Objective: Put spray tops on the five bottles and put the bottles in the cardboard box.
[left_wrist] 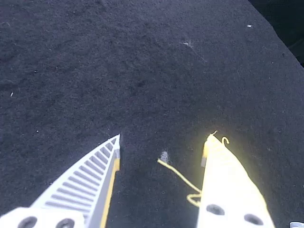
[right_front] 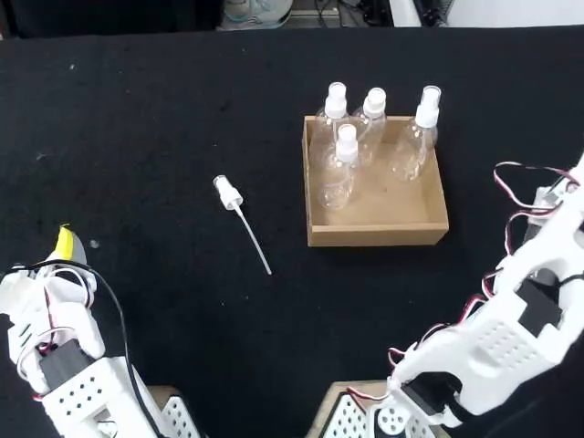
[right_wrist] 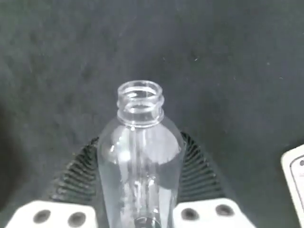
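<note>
The cardboard box stands right of the table's middle. Several clear bottles with white spray tops stand inside it, toward its far side. A loose white spray top with a long thin tube lies on the black cloth to the left of the box. My right gripper is shut on a clear bottle whose neck is uncapped. The right arm stands at the table's right edge, near the box. My left gripper is open over bare cloth at the near left.
The black cloth covers the whole table. A small pale speck lies on it between my left fingertips. The arms' white bases sit at the near edge. Floor and shoes show beyond the far edge.
</note>
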Available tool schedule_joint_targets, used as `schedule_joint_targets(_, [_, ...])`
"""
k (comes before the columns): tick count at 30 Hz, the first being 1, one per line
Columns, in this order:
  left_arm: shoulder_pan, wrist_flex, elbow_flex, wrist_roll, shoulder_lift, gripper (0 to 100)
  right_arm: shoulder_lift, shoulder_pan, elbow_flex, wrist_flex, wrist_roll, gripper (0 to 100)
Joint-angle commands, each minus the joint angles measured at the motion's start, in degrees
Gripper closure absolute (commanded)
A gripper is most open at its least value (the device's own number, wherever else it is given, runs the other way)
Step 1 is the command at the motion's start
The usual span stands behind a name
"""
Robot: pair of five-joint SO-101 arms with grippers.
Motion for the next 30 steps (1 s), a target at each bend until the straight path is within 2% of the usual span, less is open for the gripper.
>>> schedule_joint_targets(1, [0.66, -0.88, -3.12, 0.44, -0.44, 73, -1.36, -1.93, 1.1, -3.96, -1.76, 98.8])
schedule_joint_targets(7, [0.66, -0.88, -3.12, 0.44, -0.44, 73, -11.47, -2.37, 14.37, -10.9, -1.58, 98.8])
schedule_joint_targets(14, [0.66, -0.88, -3.12, 0.44, -0.44, 73, -25.1, -2.46, 33.27, -28.31, -1.85, 98.8])
schedule_joint_targets(16, [0.66, -0.88, -3.12, 0.44, -0.44, 73, -25.8, -2.46, 36.26, -32.7, -2.2, 98.8])
schedule_joint_targets(19, [0.66, -0.88, -3.12, 0.44, -0.44, 73, -25.71, -1.93, 40.04, -41.49, -7.21, 98.8])
schedule_joint_targets(22, [0.66, -0.88, -3.12, 0.44, -0.44, 73, -26.33, -0.88, 46.55, -54.77, -11.43, 98.8])
schedule_joint_targets(25, [0.66, -0.88, -3.12, 0.44, -0.44, 73, -25.8, -0.97, 52.79, -67.6, -11.87, 98.8])
schedule_joint_targets(27, [0.66, -0.88, -3.12, 0.44, -0.44, 73, -25.89, -1.41, 55.6, -72.0, -12.04, 98.8])
schedule_joint_targets(30, [0.66, -0.88, -3.03, 0.35, -0.44, 73, -26.15, -1.49, 56.4, -72.7, -12.31, 98.8])
